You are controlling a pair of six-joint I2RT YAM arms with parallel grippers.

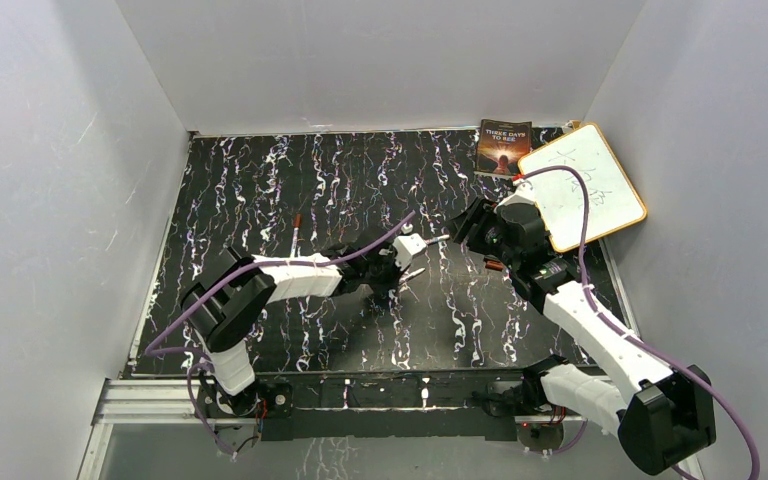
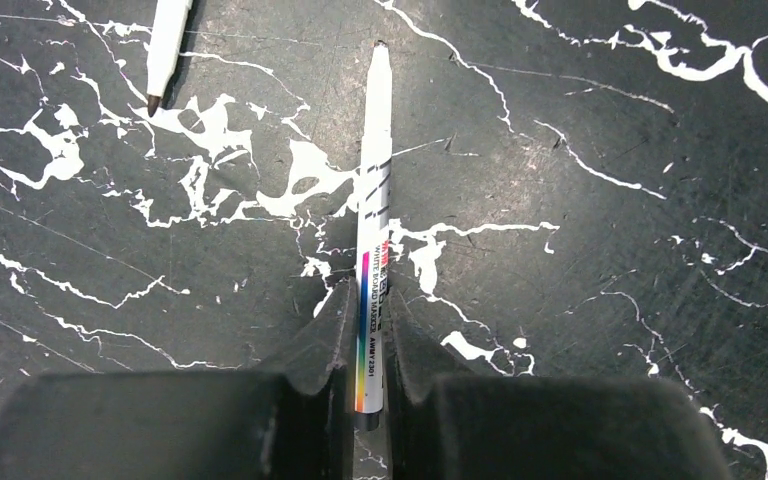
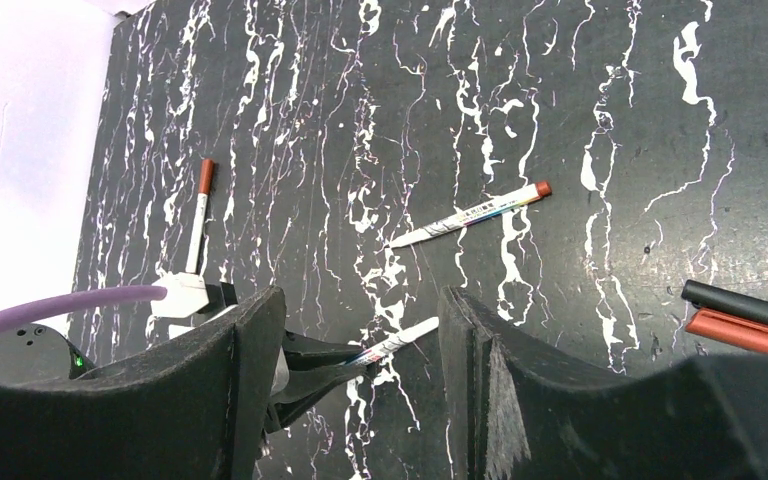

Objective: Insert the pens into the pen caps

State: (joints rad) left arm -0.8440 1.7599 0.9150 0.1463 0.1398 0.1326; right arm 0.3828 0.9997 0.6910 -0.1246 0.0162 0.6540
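My left gripper (image 2: 368,298) is shut on a white pen (image 2: 373,180) low over the black marbled table; its dark tip points away from the fingers. In the top view that gripper (image 1: 400,272) is at mid-table. A second pen (image 2: 167,45) lies just beyond it, dark tip bare, with a reddish far end (image 3: 540,188). A third pen (image 3: 198,220) with a reddish-brown end lies further left. A black cap (image 3: 732,300) and a red-brown cap (image 3: 738,332) lie side by side on the table at the right. My right gripper (image 3: 360,300) hovers open and empty, facing the left gripper.
A whiteboard (image 1: 582,185) with an orange rim leans at the back right corner, with a small book (image 1: 503,147) beside it. White walls enclose the table on three sides. A purple cable (image 1: 360,250) runs along the left arm.
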